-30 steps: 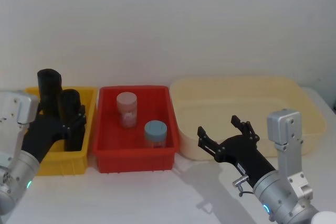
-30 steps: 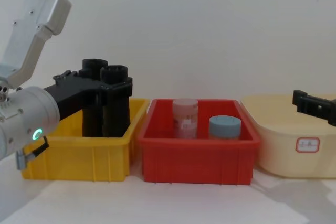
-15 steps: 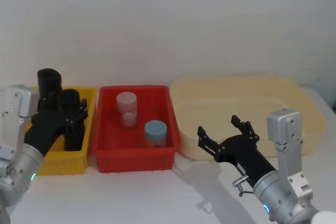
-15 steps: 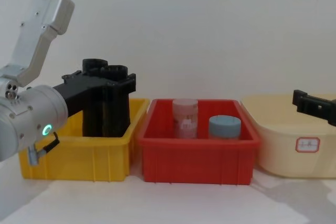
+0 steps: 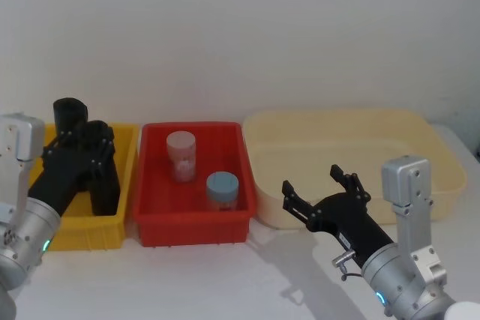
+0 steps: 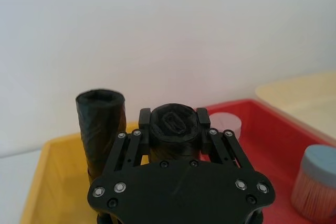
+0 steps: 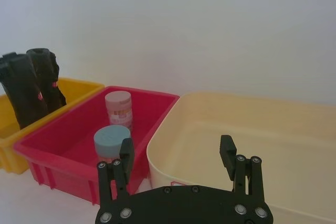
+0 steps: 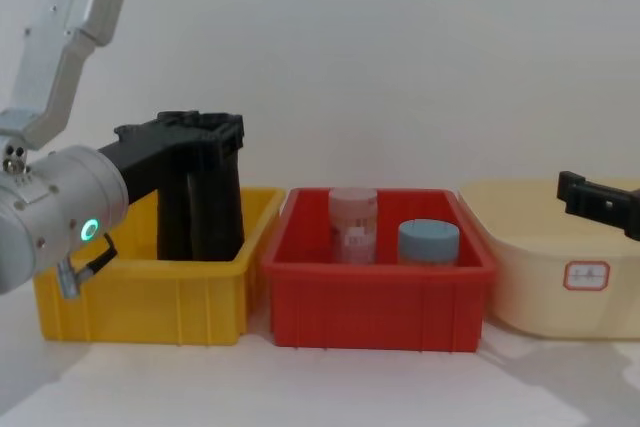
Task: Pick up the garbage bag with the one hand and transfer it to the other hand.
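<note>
Two black rolls stand in the yellow bin (image 5: 82, 234). The garbage bag (image 5: 105, 187) is the nearer, right-hand roll. My left gripper (image 5: 88, 139) is shut on its upper end. In the left wrist view the garbage bag's top (image 6: 173, 123) sits pinched between both fingers (image 6: 145, 116). From the chest, the left gripper (image 8: 205, 130) covers the garbage bag's top (image 8: 222, 212). The other black roll (image 5: 67, 114) stands free just behind and to the left. My right gripper (image 5: 313, 179) hovers open and empty in front of the cream tub.
A red bin (image 5: 191, 226) in the middle holds a pink-lidded jar (image 5: 181, 157) and a blue-lidded jar (image 5: 222, 191). A large cream tub (image 5: 420, 140) stands to the right. A white wall runs close behind all three containers.
My left gripper has shifted left and upward along the garbage bag, so its fingers now cover the roll's top. The right arm has not moved.
</note>
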Robot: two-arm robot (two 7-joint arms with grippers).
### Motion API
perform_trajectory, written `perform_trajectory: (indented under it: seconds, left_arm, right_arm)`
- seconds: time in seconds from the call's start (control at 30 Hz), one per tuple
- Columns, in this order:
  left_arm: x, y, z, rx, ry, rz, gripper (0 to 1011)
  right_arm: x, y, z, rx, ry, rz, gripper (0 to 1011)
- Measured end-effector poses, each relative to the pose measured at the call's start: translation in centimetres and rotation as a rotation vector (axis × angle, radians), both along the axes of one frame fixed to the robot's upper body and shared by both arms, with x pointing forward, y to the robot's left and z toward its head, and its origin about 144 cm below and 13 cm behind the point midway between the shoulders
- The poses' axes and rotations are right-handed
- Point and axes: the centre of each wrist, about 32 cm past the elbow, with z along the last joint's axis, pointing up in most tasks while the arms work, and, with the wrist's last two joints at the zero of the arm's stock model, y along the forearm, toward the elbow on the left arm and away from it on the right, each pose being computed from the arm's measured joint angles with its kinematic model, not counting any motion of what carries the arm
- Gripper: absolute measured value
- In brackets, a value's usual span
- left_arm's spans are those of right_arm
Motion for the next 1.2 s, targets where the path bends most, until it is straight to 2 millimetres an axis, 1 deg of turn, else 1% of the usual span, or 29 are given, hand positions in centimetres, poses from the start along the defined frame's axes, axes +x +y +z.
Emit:
perform_trajectory:
  seconds: [0.43, 0.63, 0.9, 0.93, 0.97, 1.07, 1.2]
  left_arm:
    - [-1.2, -0.4, 2.4, -0.038, -0.077, -0.014, 413]
    - [-1.3, -0.6, 4.3, -0.035, -0.121, -0.046, 380]
    - [-0.6, -1.1, 7.2, -0.007, -0.179, -0.126, 358]
    - [-0.4, -1.4, 7.8, -0.003, -0.191, -0.145, 358]
    - [-0.4, -1.4, 7.8, -0.003, -0.191, -0.145, 358]
    - [0.3, -1.9, 8.9, 0.007, -0.207, -0.196, 358]
    - [1.0, -2.7, 9.7, 0.012, -0.213, -0.247, 358]
  right_arm:
    - [0.0, 0.0, 0.0, 0.000, 0.000, 0.000, 1000]
    - [0.0, 0.0, 0.0, 0.000, 0.000, 0.000, 1000]
    - [0.0, 0.0, 0.0, 0.000, 0.000, 0.000, 1000]
    - [0.0, 0.0, 0.0, 0.000, 0.000, 0.000, 1000]
    - [0.0, 0.0, 0.0, 0.000, 0.000, 0.000, 1000]
    - [0.0, 0.0, 0.0, 0.000, 0.000, 0.000, 1000]
    - [0.0, 0.0, 0.0, 0.000, 0.000, 0.000, 1000]
